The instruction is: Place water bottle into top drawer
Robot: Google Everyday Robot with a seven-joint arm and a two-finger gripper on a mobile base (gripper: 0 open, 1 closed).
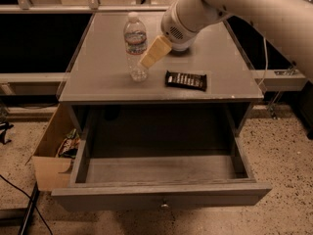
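The water bottle [135, 45], clear with a white cap and a pale label band, stands upright on the grey cabinet top [107, 80], left of centre. My gripper [154, 52] comes in from the upper right on the white arm; its tan fingers [157, 50] are just right of the bottle's middle, close to it. The top drawer [161, 198] is pulled fully open below the cabinet top, with a small round knob on its front panel. I see nothing inside it.
A black snack bar [186, 80] lies on the cabinet top right of the bottle. A brown cardboard box [49, 158] with clutter sits on the floor left of the drawer. A white bowl is mostly hidden behind my arm. Cables lie at bottom left.
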